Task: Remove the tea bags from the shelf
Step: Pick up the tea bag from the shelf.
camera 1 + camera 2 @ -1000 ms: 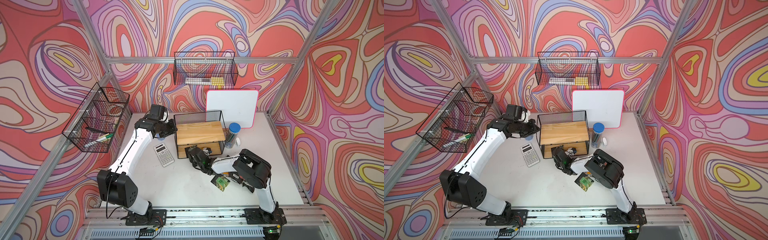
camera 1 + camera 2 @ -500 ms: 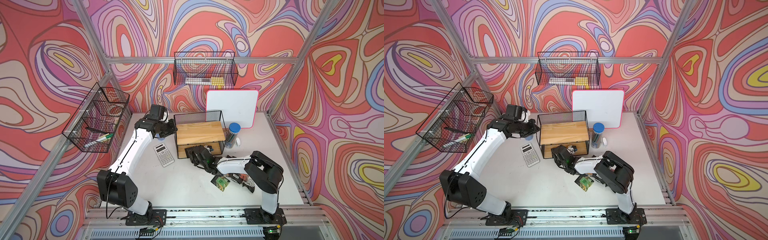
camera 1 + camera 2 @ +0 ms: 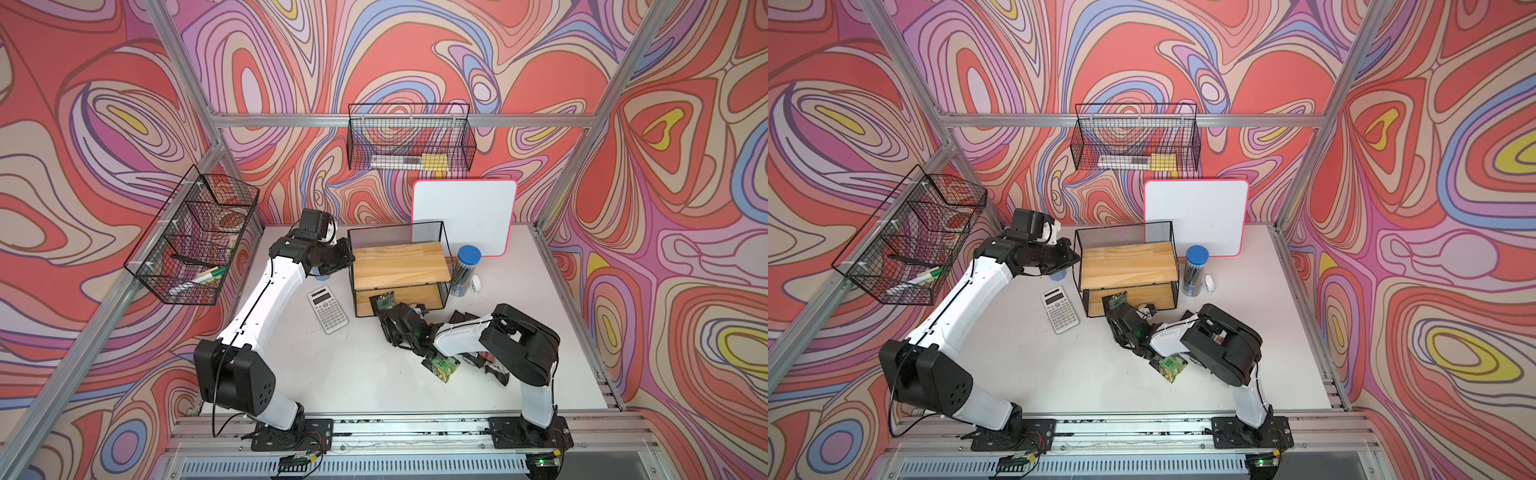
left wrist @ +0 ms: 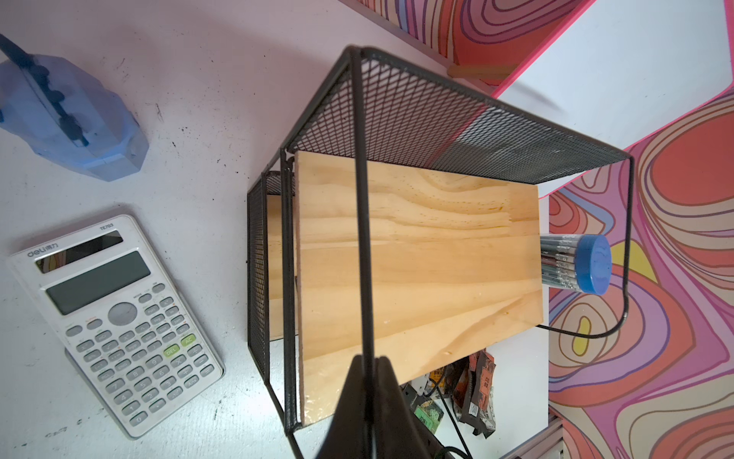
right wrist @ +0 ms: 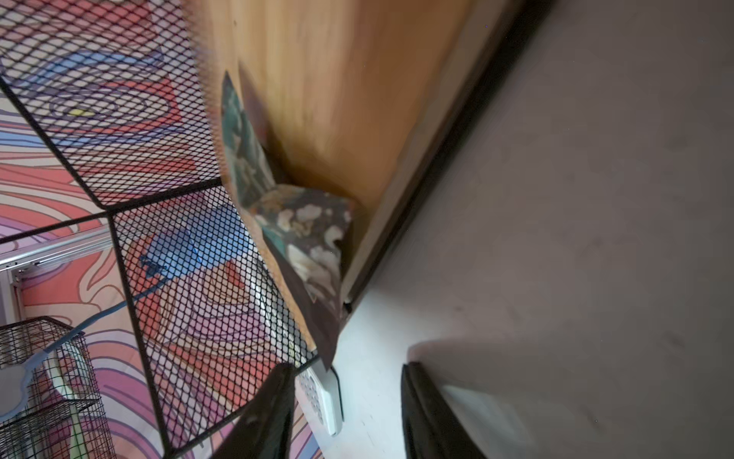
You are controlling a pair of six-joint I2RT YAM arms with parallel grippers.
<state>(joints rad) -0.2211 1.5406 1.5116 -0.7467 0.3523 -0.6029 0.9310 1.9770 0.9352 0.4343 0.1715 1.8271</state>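
1. Left gripper (image 4: pixel 369 359): the jaws are pressed together on a top side wire of the shelf (image 3: pixel 401 266), bracing it.
2. Right gripper (image 5: pixel 345 371): the jaws are spread with nothing between them, low over the table (image 3: pixel 332 382) just in front of the lower tier.
3. Tea bags (image 5: pixel 306 230): at least two lean in the lower tier's corner on the calculator (image 3: pixel 328 311) side, against the mesh. Others lie in a heap (image 3: pixel 446 365) on the table beside the right arm.
4. Risk: the bags are tilted and wedged, so a finger may strike the mesh or frame wire, or push them deeper instead of pinching one.
5. Risk: a snag could drag the shelf if the left hold slips.
6. Not verifiable: the right wrist view is blurred, so the corner count is uncertain. From above, the upper board hides most of the lower tier.
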